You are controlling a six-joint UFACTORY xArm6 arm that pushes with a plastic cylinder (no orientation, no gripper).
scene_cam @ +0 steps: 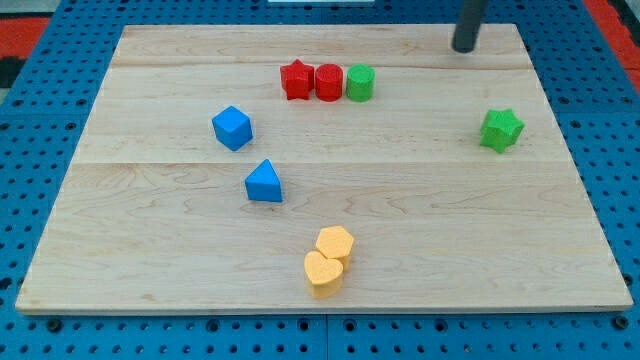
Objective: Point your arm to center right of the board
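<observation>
My tip (464,48) is near the board's top right, on the wooden board (420,200). It touches no block. The green star (501,130) lies below it and slightly to the right, at the board's right side. A row of three blocks sits at top centre, left of the tip: a red star (296,80), a red cylinder (329,82) and a green cylinder (360,83).
A blue cube (232,128) and a blue triangle (264,182) lie at centre left. A yellow hexagon (335,243) and a yellow heart (323,273) touch each other near the bottom centre. Blue pegboard surrounds the board.
</observation>
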